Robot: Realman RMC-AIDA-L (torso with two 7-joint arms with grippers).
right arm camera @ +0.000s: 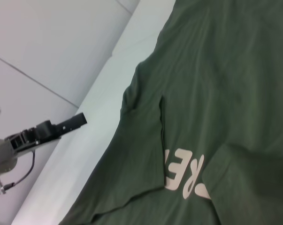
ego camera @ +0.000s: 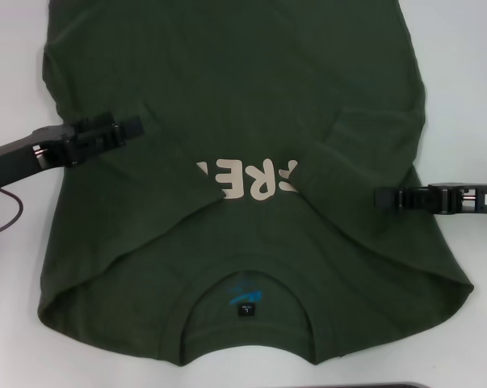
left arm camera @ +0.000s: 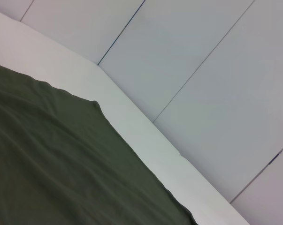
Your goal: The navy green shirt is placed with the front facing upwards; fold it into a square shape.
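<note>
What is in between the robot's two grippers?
In the head view, the navy green shirt lies between the left gripper and right gripper, showing cream lettering.

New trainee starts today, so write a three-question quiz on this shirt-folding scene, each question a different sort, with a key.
1. True or false: both sleeves of the shirt are already folded in over its chest.
2. The cream lettering is: A) fully visible; B) partly covered by the folded sleeves; C) absent.
3. Fill in: the neck label lies at the shirt's edge ____ the robot.

Key: 1 true. 2 B. 3 nearest. The left gripper is over the shirt's left side; the right gripper is at its right side.
</note>
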